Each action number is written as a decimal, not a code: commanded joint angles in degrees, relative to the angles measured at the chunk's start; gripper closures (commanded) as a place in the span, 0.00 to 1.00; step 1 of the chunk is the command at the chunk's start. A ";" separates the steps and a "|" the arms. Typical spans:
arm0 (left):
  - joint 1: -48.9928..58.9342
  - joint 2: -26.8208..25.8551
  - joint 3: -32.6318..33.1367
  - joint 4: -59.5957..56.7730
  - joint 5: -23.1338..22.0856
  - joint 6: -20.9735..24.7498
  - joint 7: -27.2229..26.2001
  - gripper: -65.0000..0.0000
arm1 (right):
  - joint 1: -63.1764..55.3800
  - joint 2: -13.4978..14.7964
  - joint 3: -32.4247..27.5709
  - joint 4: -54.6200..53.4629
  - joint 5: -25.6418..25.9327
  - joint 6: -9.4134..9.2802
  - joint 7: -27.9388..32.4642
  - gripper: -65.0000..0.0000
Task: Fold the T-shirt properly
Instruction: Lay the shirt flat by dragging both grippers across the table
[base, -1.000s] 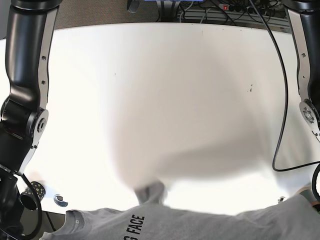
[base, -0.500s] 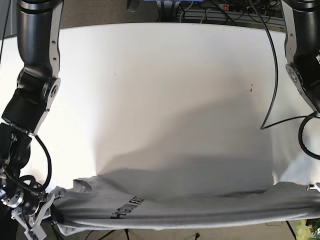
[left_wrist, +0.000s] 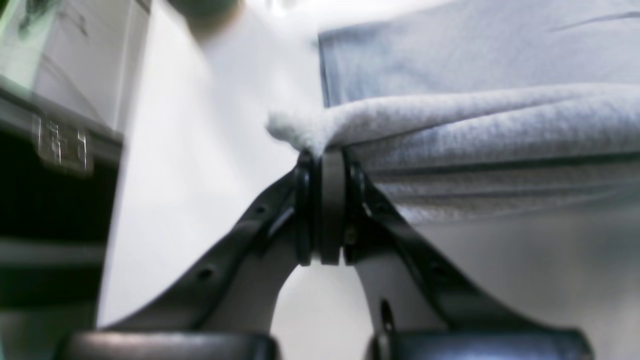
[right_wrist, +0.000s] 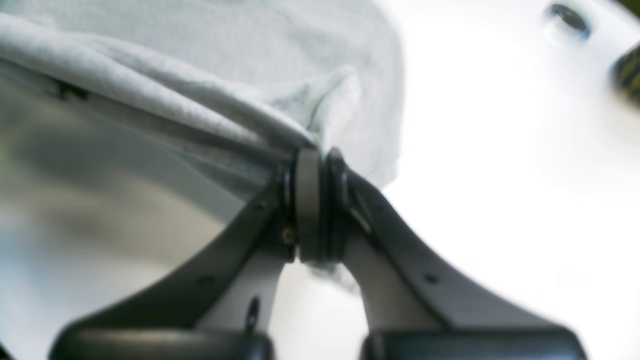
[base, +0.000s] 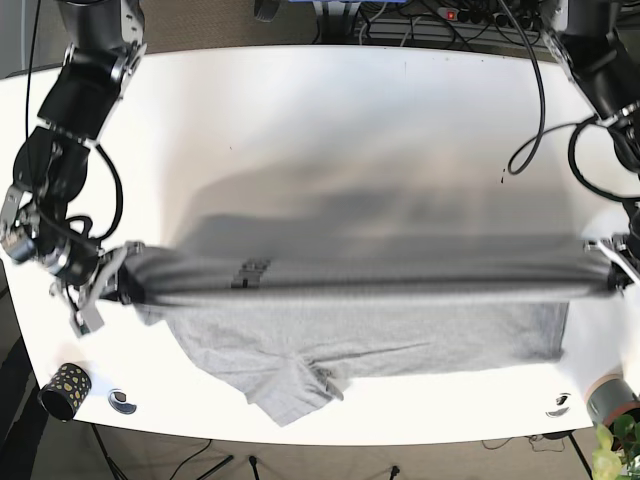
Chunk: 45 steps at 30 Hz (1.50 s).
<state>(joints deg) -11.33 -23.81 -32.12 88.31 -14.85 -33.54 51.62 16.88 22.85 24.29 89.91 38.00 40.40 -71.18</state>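
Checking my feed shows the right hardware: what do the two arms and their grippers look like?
Both arms are glossy black segmented links with round joints. A black cable loops along the left arm; thinner black cable loops beside the right arm. The left gripper and right gripper have dark, tapering fingers with small holes and grey pads.

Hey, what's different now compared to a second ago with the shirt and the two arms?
Both grippers, right gripper and left gripper, have carried the gray T-shirt from the table's near edge toward its middle, stretched taut between them, its lower part trailing on the white table. Each stays clamped on the fabric. The small patterned cup has not moved.
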 joint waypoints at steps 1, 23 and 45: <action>1.09 -1.64 -1.33 2.28 0.48 0.97 -1.29 1.00 | -1.90 1.72 1.33 2.71 0.73 -0.40 -0.08 1.00; 19.99 -1.64 -3.71 1.84 0.92 0.88 -5.77 0.86 | -24.14 1.81 1.77 5.17 6.09 -0.40 -0.16 1.00; 25.88 -1.64 -11.18 11.77 -12.80 -6.46 0.47 0.36 | -30.03 -0.39 1.68 17.92 5.56 -0.40 -0.16 0.38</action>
<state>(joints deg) 14.94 -24.45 -43.13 98.19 -26.26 -39.88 52.71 -13.67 22.70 25.78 107.24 43.24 39.92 -72.05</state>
